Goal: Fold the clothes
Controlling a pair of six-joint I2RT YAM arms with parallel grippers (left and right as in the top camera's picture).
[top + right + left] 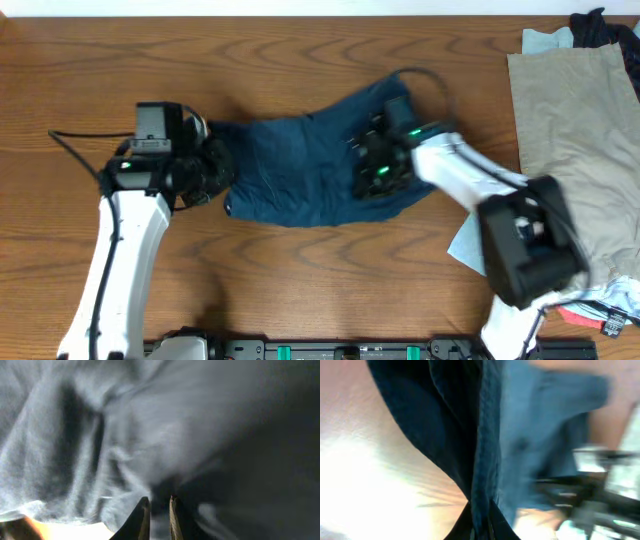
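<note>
Left gripper (480, 522) fingers clamp the seam of the dark navy blue denim trousers (300, 165) between them. Right gripper (159, 507) fingers stand nearly together on the cloth; whether they grip it cannot be told.

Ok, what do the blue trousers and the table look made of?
The trousers look like denim: matte dark blue, heavy cloth. The table is wood or a wood-look laminate, brown with swirling grain and a slight sheen; I can't tell which.
</note>
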